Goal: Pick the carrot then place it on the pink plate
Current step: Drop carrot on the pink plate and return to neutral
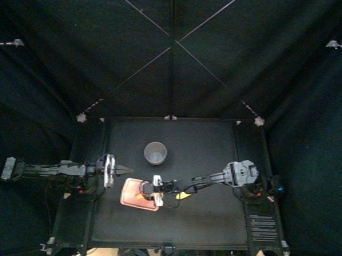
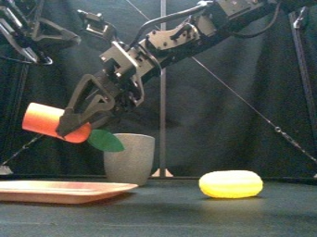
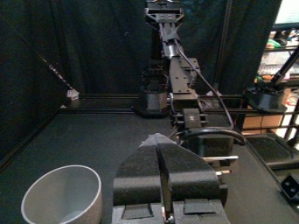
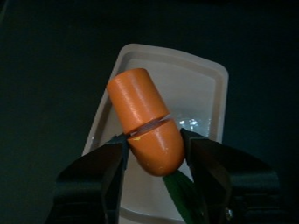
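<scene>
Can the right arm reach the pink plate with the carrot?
Probably yes: the right gripper holds the carrot in the air over the pink plate, and nothing sits between them.

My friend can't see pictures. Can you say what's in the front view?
The right gripper holds an orange carrot in the air above the flat pink tray. Behind the tray stands a grey cup, and a yellow toy lies on the table to the right.

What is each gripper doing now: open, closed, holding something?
Left gripper: closed, holding nothing.
Right gripper: closed on the carrot, above the pink plate.
</scene>
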Action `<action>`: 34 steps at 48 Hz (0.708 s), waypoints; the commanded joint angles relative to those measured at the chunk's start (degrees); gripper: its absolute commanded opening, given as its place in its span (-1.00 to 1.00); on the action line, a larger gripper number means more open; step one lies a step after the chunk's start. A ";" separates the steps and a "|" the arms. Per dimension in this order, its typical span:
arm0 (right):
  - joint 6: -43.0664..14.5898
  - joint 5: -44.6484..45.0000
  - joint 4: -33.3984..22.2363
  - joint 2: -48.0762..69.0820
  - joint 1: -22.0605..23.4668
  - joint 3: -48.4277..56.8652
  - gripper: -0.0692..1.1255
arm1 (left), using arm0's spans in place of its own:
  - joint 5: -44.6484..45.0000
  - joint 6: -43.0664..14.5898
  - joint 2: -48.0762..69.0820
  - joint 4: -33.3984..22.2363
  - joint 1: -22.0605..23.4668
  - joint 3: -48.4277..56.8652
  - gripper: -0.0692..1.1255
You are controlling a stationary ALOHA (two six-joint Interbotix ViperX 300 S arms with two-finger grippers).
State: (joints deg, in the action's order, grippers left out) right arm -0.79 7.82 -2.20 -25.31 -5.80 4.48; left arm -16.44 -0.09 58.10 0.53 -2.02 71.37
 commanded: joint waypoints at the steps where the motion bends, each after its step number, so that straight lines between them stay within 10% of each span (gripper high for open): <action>1: -0.35 -0.70 0.09 1.58 -0.26 -1.32 0.52 | -0.26 -0.09 -0.09 0.18 -0.18 -0.70 -0.94; 34: -0.44 -2.72 -4.31 21.80 5.62 13.27 0.79 | -0.26 -0.09 0.00 0.18 -0.18 -0.44 -0.94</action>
State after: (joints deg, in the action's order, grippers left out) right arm -1.49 6.68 -6.33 -9.93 -1.85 15.73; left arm -16.44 -0.09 58.10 0.62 -2.02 71.81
